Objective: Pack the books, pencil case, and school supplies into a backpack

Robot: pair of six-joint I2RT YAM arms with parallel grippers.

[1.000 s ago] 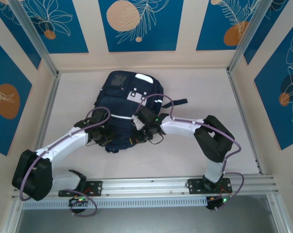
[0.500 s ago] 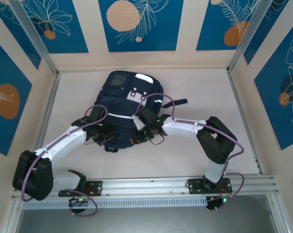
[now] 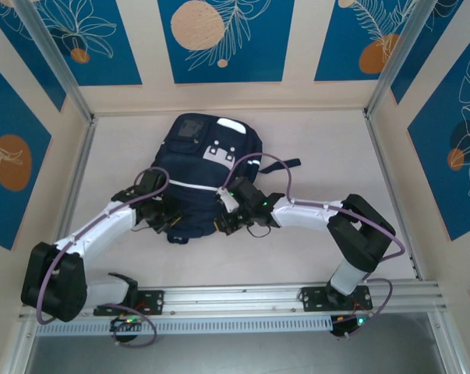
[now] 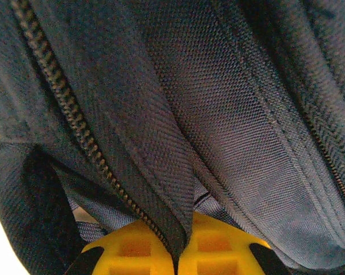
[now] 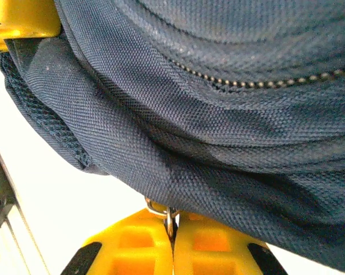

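Two grippers meet at the near end of the backpack [image 3: 207, 156], which lies mid-table; from above, its near edge stays in sight. The left gripper [image 4: 177, 255] has its yellow fingers pressed on a fold of navy fabric beside a zip [image 4: 69, 109]. The right gripper [image 5: 172, 243] pinches a small metal zip pull [image 5: 162, 211] under the backpack's bulging edge. White patches [image 3: 217, 153] carry marks too small to read. Bare table [image 3: 320, 148] lies open on both sides, out to the rails [image 3: 390, 187].
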